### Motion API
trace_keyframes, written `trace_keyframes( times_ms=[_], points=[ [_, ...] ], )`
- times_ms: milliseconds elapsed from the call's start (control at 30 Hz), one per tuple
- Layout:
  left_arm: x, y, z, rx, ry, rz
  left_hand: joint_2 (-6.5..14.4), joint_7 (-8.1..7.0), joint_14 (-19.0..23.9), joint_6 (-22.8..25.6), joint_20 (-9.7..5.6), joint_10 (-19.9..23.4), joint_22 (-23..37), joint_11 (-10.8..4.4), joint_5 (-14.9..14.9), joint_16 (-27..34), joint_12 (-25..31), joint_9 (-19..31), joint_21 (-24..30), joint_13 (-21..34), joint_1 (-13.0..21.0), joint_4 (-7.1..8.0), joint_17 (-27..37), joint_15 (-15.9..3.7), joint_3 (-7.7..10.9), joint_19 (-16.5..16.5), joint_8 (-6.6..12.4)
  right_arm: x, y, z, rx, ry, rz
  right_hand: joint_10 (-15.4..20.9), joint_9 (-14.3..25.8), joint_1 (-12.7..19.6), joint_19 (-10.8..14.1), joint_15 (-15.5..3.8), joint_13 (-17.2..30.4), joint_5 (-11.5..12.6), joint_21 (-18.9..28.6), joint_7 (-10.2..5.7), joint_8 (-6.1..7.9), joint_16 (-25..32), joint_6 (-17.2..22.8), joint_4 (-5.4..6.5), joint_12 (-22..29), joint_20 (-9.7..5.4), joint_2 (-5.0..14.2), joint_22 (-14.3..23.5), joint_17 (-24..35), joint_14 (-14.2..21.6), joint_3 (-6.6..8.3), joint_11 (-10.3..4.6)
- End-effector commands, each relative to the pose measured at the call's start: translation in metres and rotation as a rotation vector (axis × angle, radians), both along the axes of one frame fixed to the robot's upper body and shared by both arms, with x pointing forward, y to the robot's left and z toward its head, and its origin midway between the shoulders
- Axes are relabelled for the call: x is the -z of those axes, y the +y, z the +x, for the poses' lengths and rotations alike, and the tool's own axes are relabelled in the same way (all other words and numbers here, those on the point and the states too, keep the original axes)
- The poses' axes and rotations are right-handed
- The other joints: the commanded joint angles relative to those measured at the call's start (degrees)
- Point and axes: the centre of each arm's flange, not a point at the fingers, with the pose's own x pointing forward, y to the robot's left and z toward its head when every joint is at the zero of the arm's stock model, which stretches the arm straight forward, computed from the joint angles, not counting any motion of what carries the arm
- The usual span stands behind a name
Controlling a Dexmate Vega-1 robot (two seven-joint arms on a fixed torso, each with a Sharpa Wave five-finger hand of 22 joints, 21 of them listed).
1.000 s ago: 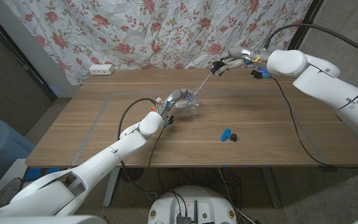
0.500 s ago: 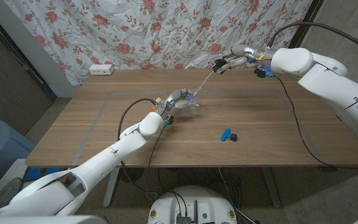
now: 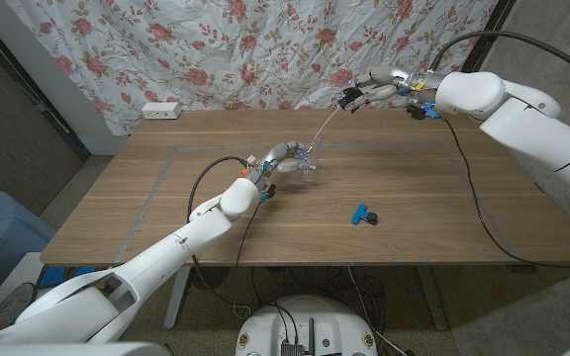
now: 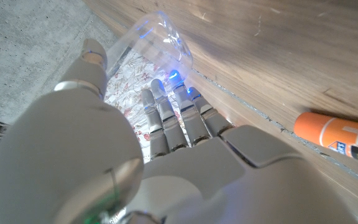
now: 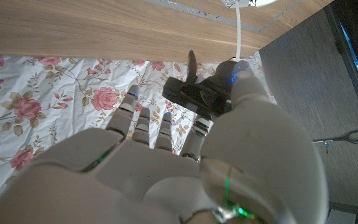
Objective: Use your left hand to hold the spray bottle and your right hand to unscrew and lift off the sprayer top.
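Observation:
My left hand [image 3: 281, 156] grips a small clear spray bottle [image 3: 305, 164] that stands on the wooden table [image 3: 414, 198] near its middle. In the left wrist view the bottle [image 4: 157, 38] shows beyond the fingers [image 4: 166, 118] that wrap it. My right hand [image 3: 376, 85] is up over the table's far edge and pinches the black sprayer top [image 3: 349, 99]. The top's thin white dip tube [image 3: 327, 127] slants down toward the bottle's neck. The right wrist view has the sprayer top [image 5: 197, 94] between the fingertips, with the tube [image 5: 238, 28] running off it.
A blue and black clip [image 3: 364, 215] lies on the table to the right of the bottle. An orange tube-shaped item [image 4: 340, 134] lies by my left hand. A white power strip [image 3: 161, 111] sits at the far left edge, before a floral curtain [image 3: 265, 49].
My right hand has risen and drawn back a little with the sprayer top, pulling the dip tube higher. The left hand and the bottle have stayed put.

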Motion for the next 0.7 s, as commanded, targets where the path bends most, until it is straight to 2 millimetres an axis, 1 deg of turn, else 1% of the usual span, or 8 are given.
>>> trace_keyframes(
  times_ms=[33, 400, 633, 700],
  points=[
    [0.003, 0.002, 0.004, -0.002, 0.010, -0.013, 8.76, -1.41, 0.59, 1.40, -3.54, 5.28, 0.27, -4.87, 0.26, -0.22, 0.09, 0.32, -0.24, 1.14, -2.08, 0.90, 0.08, -7.84, 1.13, 0.34, 13.02, -0.008, -0.003, -0.006, -0.013, -0.012, 0.023, 0.83, 0.04, -0.18, 0.04, 0.20, 0.14, 0.58, 0.00, -0.70, 0.42, 0.33, 1.77, 0.47, -0.03, 0.17, 0.57, 0.15, 0.14, 0.48, 0.05, -0.10],
    [0.008, 0.006, 0.008, -0.014, 0.025, -0.030, 8.65, -1.46, 0.60, 1.58, -3.53, 5.18, 0.28, -4.77, 0.29, -0.38, -0.08, 0.30, -0.23, 1.12, -2.05, 0.85, -0.04, -7.80, 1.22, 0.37, 13.10, -0.017, -0.011, -0.011, 0.020, -0.035, 0.016, 1.24, -0.08, -0.24, 0.01, -0.01, 0.14, 0.61, -0.04, -0.62, 0.56, 0.41, 2.02, 0.47, -0.04, 0.16, 0.68, 0.16, 0.17, 0.71, 0.04, -0.28],
    [0.008, 0.006, 0.008, -0.017, 0.023, -0.033, 8.65, -1.52, 0.42, 1.46, -3.45, 5.25, 0.28, -4.82, 0.29, -0.48, -0.15, 0.28, -0.24, 1.09, -2.08, 0.88, -0.04, -7.77, 1.23, 0.33, 13.06, -0.020, -0.019, -0.007, 0.053, -0.030, 0.013, 1.27, -0.15, -0.32, -0.09, -0.09, 0.15, 0.61, -0.09, -0.66, 0.65, 0.39, 2.20, 0.47, -0.12, 0.15, 0.68, 0.16, 0.17, 0.70, 0.00, -0.25],
    [0.008, 0.006, 0.008, -0.014, 0.024, -0.035, 8.70, -1.54, 0.38, 1.36, -3.12, 5.10, 0.29, -4.95, 0.28, -0.46, -0.23, 0.27, -0.21, 1.09, -2.13, 0.94, 0.02, -7.71, 1.19, 0.41, 13.03, -0.020, -0.023, -0.004, 0.063, -0.026, 0.015, 1.30, -0.17, -0.36, -0.11, -0.10, 0.15, 0.61, -0.09, -0.66, 0.64, 0.44, 2.14, 0.48, -0.13, 0.08, 0.68, 0.16, 0.18, 0.81, -0.02, -0.34]
  ],
)
